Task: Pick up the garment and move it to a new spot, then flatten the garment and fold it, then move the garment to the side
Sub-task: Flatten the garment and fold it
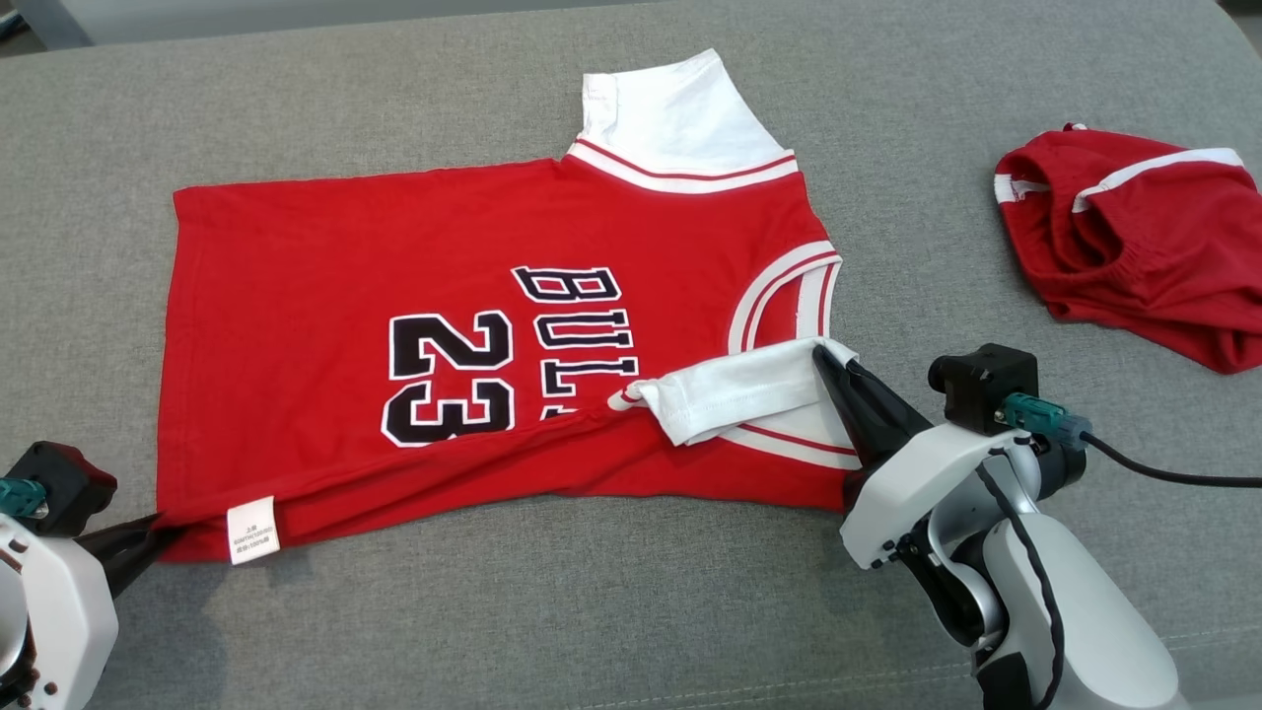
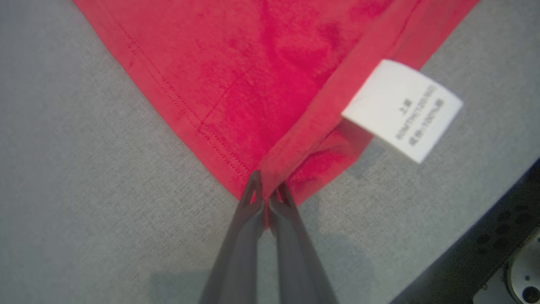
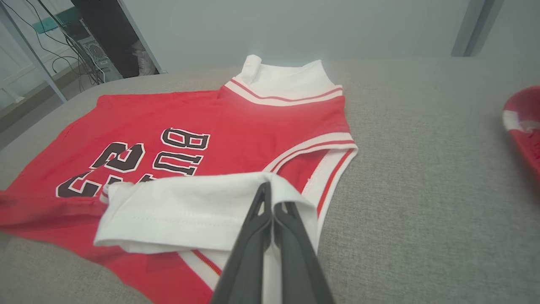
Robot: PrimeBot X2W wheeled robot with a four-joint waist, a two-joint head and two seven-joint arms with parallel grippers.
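Head view: shorts (image 1: 1134,237) clear of jersey (image 1: 325,296); left wrist: label (image 2: 400,109) print.

One jersey (image 1: 325,296), one shorts (image 1: 1134,237), two tools (image 1: 163,528) (image 1: 823,355)

Red shorts (image 1: 1134,247), perhaps, lie bunched on grey fabric surface (image 1: 631,611).

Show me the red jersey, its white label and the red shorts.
red jersey (image 1: 296,296), head view, plain red body.
white label (image 2: 400,109), left wrist view, label's middle.
red shorts (image 1: 1134,247), head view, red fabric.
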